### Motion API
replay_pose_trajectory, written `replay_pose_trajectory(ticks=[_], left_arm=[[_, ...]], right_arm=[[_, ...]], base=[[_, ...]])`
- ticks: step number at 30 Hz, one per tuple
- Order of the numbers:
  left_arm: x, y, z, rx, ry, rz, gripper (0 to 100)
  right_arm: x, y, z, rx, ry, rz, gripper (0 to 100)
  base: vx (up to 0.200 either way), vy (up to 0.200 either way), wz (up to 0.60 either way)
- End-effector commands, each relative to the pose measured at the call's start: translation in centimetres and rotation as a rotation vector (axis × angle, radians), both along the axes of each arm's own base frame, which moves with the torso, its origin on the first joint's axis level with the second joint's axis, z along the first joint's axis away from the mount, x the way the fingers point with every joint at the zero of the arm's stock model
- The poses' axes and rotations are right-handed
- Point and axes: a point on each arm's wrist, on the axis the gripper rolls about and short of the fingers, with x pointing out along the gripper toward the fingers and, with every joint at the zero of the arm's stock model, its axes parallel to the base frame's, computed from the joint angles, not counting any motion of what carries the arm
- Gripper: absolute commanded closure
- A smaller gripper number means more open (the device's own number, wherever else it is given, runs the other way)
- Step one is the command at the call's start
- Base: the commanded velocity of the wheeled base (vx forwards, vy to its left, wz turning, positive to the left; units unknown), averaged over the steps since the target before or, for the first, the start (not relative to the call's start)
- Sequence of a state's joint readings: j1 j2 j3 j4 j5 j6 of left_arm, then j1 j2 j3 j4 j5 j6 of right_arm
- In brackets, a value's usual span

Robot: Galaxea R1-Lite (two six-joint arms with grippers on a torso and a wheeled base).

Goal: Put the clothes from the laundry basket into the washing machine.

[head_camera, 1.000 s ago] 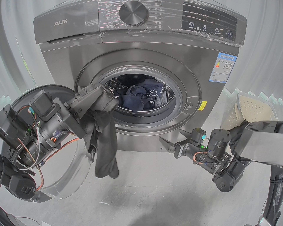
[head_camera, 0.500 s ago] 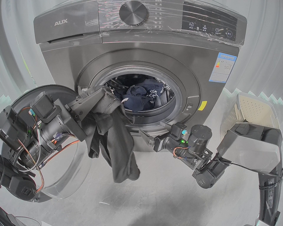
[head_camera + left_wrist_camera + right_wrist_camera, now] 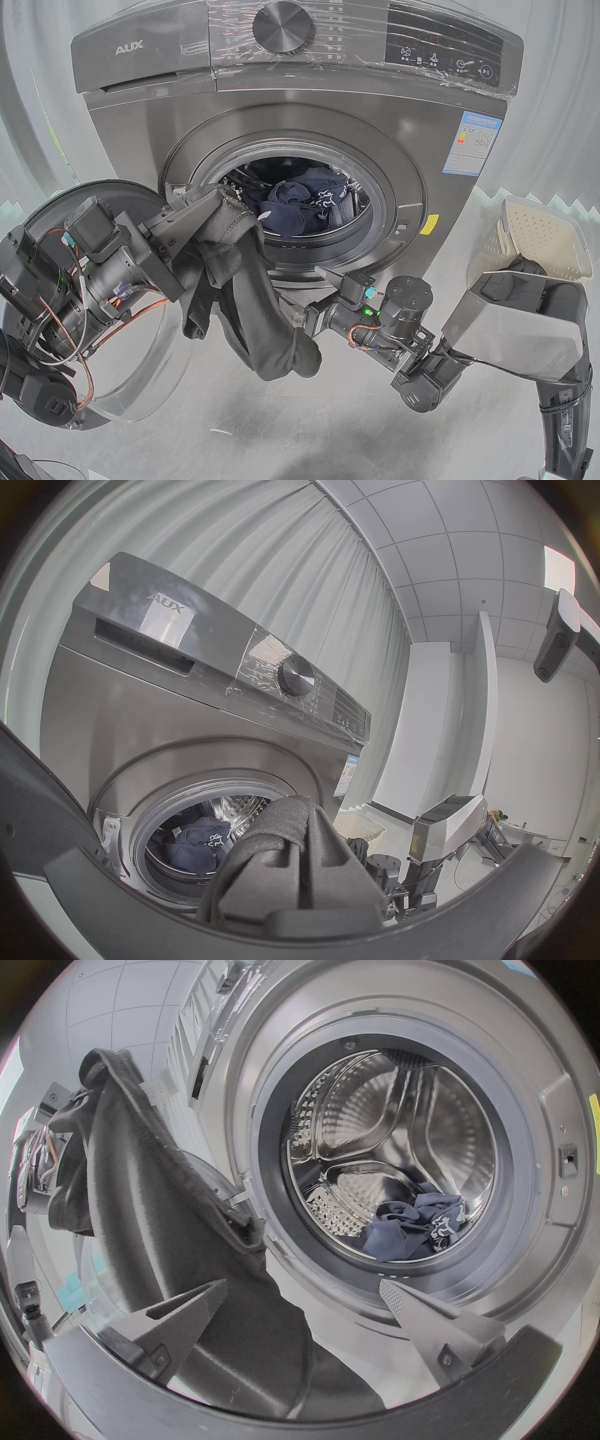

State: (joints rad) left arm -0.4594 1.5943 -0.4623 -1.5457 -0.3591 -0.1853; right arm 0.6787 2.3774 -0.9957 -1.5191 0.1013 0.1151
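Observation:
A dark grey garment hangs from my left gripper, which is shut on its top edge at the left rim of the washing machine's drum opening. The cloth's lower end swings out toward my right gripper, which is open just below the opening, one finger against the cloth. Dark blue clothes lie inside the drum. In the left wrist view the shut fingers hold the grey cloth. The cream laundry basket stands at the right with dark clothes in it.
The machine's round door hangs open at the left, behind my left arm. Grey floor lies bare in front of the machine. White curtains hang on both sides of the washer.
My right arm has swung left from near the basket to under the drum opening. The hanging garment's lower end has swung right and up toward it. My left gripper has stayed put.

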Motion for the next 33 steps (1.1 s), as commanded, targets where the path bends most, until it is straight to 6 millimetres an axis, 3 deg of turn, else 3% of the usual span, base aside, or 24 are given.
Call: replay_pose_trajectory(ticks=[1, 8, 11, 13, 17, 26, 27, 33], left_arm=[[0.2, 0.2, 0.0, -0.001, 0.002, 0.008, 100], [0.2, 0.2, 0.0, -0.001, 0.001, 0.009, 100], [0.2, 0.2, 0.0, -0.001, 0.001, 0.009, 100], [0.2, 0.2, 0.0, -0.002, 0.000, 0.009, 100], [0.2, 0.2, 0.0, -0.002, 0.000, 0.009, 100], [0.2, 0.2, 0.0, -0.002, 0.000, 0.011, 100], [0.1, 0.2, 0.1, -0.003, -0.002, 0.009, 100], [0.1, 0.0, 0.0, 0.000, 0.002, 0.004, 100]], right_arm=[[-2.1, 0.6, 0.3, -0.007, 0.014, 0.050, 0], [-4.4, 1.3, 0.3, -0.025, 0.035, 0.121, 0], [-4.2, 1.7, 0.3, -0.026, 0.026, 0.123, 0], [-3.2, 2.8, -0.3, -0.017, 0.012, 0.120, 0], [-1.7, 2.9, -1.4, -0.029, 0.008, 0.099, 0], [0.0, 0.1, -0.9, -0.027, 0.005, 0.031, 0], [-0.1, -1.5, 0.1, -0.023, -0.001, 0.016, 0], [-0.3, -4.3, 2.3, -0.011, -0.021, -0.009, 0]], base=[[0.000, 0.000, 0.00], [0.000, 0.000, 0.00], [0.000, 0.000, 0.00], [0.000, 0.000, 0.00], [0.000, 0.000, 0.00], [0.000, 0.000, 0.00], [0.000, 0.000, 0.00], [0.000, 0.000, 0.00]])
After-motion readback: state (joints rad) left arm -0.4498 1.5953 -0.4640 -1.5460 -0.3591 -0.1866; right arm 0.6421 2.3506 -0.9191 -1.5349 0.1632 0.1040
